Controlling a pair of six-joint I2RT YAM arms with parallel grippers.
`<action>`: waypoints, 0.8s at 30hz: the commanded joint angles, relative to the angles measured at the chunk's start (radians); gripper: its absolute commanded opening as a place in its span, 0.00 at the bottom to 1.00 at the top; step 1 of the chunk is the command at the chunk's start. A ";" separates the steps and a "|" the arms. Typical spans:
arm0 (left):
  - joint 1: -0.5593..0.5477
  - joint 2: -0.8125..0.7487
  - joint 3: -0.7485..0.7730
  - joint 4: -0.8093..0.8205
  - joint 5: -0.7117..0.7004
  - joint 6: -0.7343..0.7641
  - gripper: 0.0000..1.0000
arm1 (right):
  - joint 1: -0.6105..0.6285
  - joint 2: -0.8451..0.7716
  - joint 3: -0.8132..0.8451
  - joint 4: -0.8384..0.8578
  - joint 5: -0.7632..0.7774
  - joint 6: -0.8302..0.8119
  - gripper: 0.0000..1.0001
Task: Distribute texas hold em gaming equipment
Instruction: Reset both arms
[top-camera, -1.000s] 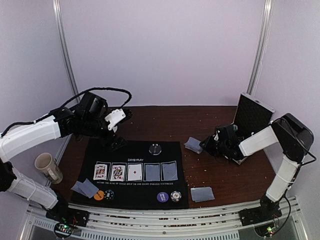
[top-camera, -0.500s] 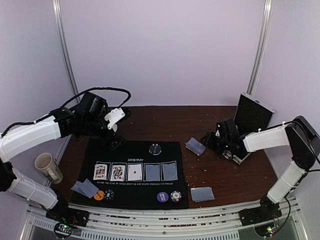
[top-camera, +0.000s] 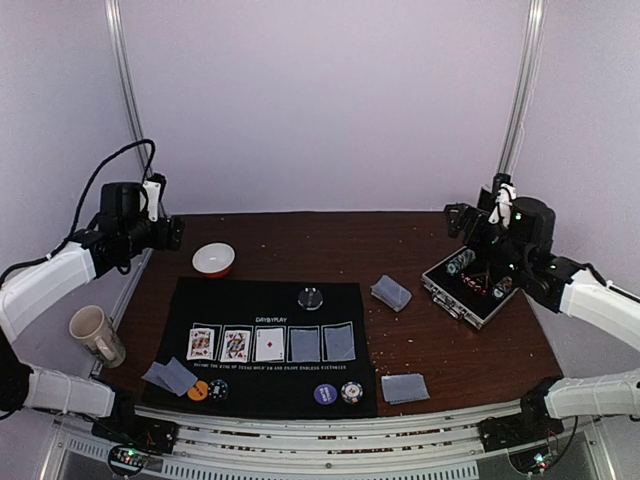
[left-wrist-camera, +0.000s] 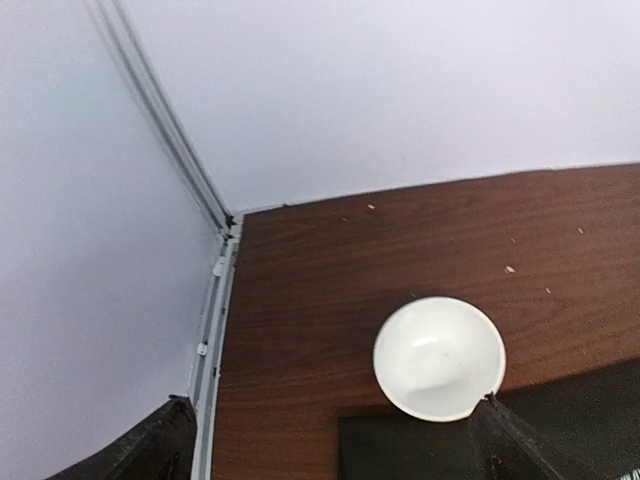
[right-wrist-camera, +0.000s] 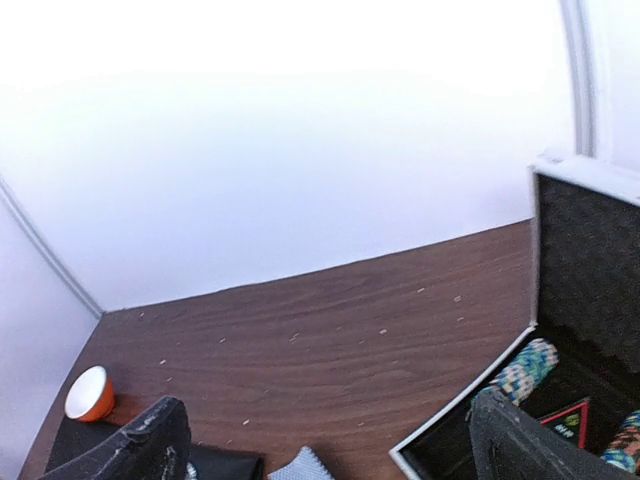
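Two spread grippers, and the spare chips lie nearest the right arm

Both arms hang high over the table's (top-camera: 450, 350) far corners. The left gripper (left-wrist-camera: 332, 447) stands spread to the left of the bowl (left-wrist-camera: 439, 358), and the right gripper (right-wrist-camera: 335, 442) is spread and empty over the open case (top-camera: 448, 300). Five cards (top-camera: 269, 344) line the mat (top-camera: 270, 300), with the disc (top-camera: 311, 297) beyond them. Chips (top-camera: 198, 390) lie by the near-left pair (top-camera: 170, 376) and the near-right pair (top-camera: 404, 388), but none by the third pair (top-camera: 391, 292), between mat and case. The chip rolls (right-wrist-camera: 525, 368) lie slantwise in the case, just below and right of the right gripper, so that arm looks better placed to fetch them
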 joint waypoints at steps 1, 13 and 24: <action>0.084 -0.022 -0.141 0.376 -0.118 -0.083 0.98 | -0.099 -0.104 -0.161 0.138 0.008 -0.144 1.00; 0.137 0.129 -0.527 1.067 -0.182 0.016 0.98 | -0.273 -0.190 -0.675 0.807 0.205 -0.297 1.00; 0.144 0.280 -0.670 1.397 -0.019 0.043 0.98 | -0.398 0.301 -0.682 1.228 -0.053 -0.329 1.00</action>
